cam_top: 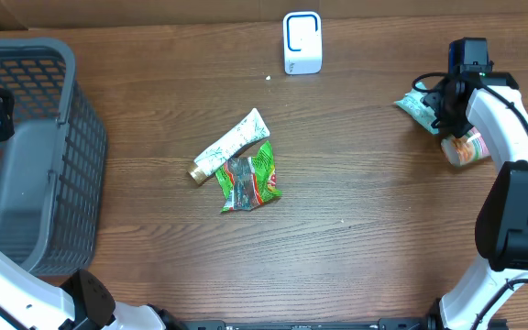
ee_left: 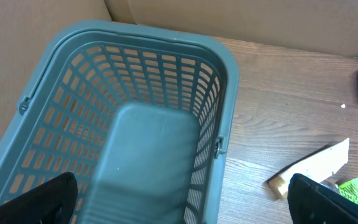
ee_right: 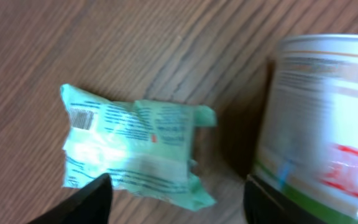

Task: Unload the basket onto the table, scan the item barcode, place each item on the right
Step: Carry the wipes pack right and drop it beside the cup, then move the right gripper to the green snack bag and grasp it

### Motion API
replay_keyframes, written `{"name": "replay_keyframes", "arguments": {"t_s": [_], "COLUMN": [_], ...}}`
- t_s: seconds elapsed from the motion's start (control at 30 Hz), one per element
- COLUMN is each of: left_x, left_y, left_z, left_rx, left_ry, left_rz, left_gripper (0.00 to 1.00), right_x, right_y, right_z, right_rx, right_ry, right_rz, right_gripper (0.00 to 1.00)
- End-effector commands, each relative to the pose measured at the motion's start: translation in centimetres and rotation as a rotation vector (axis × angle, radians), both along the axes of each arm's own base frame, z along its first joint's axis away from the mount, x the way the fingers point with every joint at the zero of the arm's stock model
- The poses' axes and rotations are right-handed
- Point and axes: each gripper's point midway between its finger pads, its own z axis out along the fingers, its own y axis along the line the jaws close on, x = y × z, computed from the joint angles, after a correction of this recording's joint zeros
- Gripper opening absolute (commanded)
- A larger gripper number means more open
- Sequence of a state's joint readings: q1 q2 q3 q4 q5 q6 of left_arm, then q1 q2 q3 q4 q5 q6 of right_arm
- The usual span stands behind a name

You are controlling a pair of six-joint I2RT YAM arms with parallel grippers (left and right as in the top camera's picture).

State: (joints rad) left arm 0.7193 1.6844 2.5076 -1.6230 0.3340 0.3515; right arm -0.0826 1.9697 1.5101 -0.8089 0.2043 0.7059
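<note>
Both grippers open-fingered and empty: left gripper (ee_left: 182, 202) over basket (ee_left: 222, 93), right gripper (ee_right: 176, 199) above pale green packet (ee_right: 132, 149) on table (ee_right: 166, 37) beside can (ee_right: 316, 124). Leave packet on table, then move left toward remaining goods.

Mock shop checkout laid out on a robot test bench.

A grey plastic shopping basket (cam_top: 79, 156) stands at one end of a wood-grain tabletop (cam_top: 365, 220). A small white scanner unit (cam_top: 302, 42) is upright at the far edge. Packaged goods lie loose: a tube (cam_top: 232, 143), a green sachet (cam_top: 248, 180), a pale green packet (ee_right: 132, 149) with a printed barcode (ee_right: 79, 117), and a labelled can (ee_right: 328, 106). Plain cardboard (ee_left: 260, 18) walls the back, and a white robot arm (cam_top: 507, 115) reaches over the tabletop.
</note>
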Motion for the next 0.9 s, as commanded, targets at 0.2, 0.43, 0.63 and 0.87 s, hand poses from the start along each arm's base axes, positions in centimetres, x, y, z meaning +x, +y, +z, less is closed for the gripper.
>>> {"name": "replay_keyframes", "arguments": {"t_s": [0.2,0.43,0.63,0.87], "left_x": [0.2,0.2,0.2,0.2], "left_y": [-0.4,-0.4,-0.4,-0.4], "left_z": [0.2,0.2,0.2,0.2], "left_rx": [0.01,0.01,0.01,0.01], "left_ry": [-0.007,-0.007,-0.007,-0.007], "left_rz": [-0.029,-0.029,-0.029,-0.029], "left_gripper": [1.0,0.99,1.0,1.0], "right_x": [2.4,-0.7,-3.5,-6.4], "right_y": [9.3,19.7,26.7,34.4], "right_z": [13.5,11.3,8.8,3.9], "right_rx": [0.117,0.276,0.251,0.319], "right_ry": [-0.266,-0.205,-0.148,-0.055], "right_rz": [0.455,0.775,1.033,1.213], "right_gripper": [0.85,0.88,0.92,0.94]}}
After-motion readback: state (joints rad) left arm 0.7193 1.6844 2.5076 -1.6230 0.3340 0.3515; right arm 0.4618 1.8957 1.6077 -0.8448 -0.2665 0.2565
